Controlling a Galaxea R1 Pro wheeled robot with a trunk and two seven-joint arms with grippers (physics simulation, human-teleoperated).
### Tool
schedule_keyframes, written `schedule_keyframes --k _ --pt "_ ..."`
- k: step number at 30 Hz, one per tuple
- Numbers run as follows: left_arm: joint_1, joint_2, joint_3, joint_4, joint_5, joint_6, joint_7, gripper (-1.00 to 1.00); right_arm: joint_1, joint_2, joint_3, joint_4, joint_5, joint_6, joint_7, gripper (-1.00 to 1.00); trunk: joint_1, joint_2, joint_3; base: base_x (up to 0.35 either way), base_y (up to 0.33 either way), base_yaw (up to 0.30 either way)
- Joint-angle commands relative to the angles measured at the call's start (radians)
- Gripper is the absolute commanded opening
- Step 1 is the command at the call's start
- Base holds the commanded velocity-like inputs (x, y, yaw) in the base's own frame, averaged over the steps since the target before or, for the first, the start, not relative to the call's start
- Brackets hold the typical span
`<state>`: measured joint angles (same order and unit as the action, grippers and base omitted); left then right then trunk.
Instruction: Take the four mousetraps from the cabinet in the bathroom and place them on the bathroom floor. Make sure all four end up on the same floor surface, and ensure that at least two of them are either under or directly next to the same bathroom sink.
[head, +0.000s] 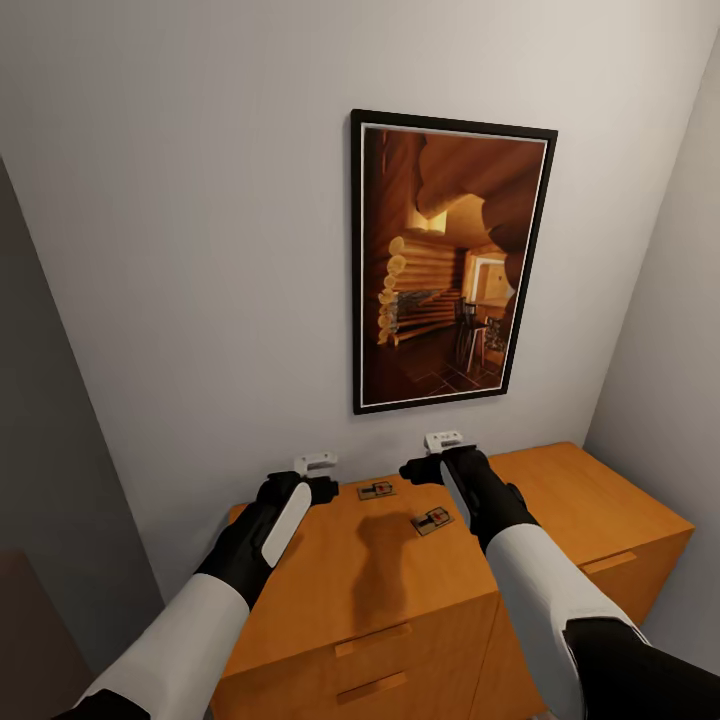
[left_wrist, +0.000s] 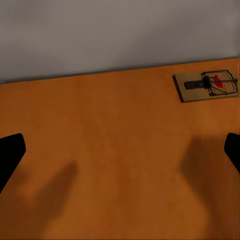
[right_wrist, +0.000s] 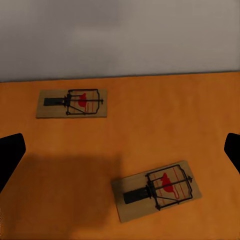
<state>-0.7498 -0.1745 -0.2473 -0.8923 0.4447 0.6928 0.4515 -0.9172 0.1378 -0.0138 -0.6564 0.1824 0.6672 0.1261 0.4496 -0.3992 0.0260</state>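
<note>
Two mousetraps lie flat on the top of the cabinet, one near the back wall and one a little nearer and to the right. My left gripper hovers over the cabinet top just left of the back trap, open, with that trap off to one side and only bare wood between its fingertips. My right gripper hangs above both traps, open and holding nothing. The right wrist view shows the far trap and the near trap, each with a dark wire spring and a red spot.
A large framed picture hangs on the pale wall behind the cabinet. Drawer fronts with slim handles face me. A second section of the cabinet runs right toward a side wall. A dark panel stands at the left.
</note>
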Motion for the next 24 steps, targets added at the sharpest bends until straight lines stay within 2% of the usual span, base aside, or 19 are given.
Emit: schedule_keyframes --k 1,11,24 --pt "0.0 0.0 -0.001 -0.001 0.011 -0.004 0.009 1.0 0.0 0.0 -0.002 -0.001 0.01 0.004 0.008 1.0 0.0 -0.001 -0.001 0.0 0.0 0.0" --pt "0.0 0.007 -0.003 -0.001 0.011 -0.058 0.008 1.0 0.0 0.002 -0.002 0.001 0.009 0.002 0.01 1.0 0.0 -0.001 -0.001 0.0 0.0 0.0" --pt "0.0 0.007 -0.003 0.001 0.011 -0.059 0.007 1.0 0.0 0.002 -0.001 0.002 0.013 0.002 0.009 1.0 0.0 -0.001 -0.001 0.0 0.0 0.0"
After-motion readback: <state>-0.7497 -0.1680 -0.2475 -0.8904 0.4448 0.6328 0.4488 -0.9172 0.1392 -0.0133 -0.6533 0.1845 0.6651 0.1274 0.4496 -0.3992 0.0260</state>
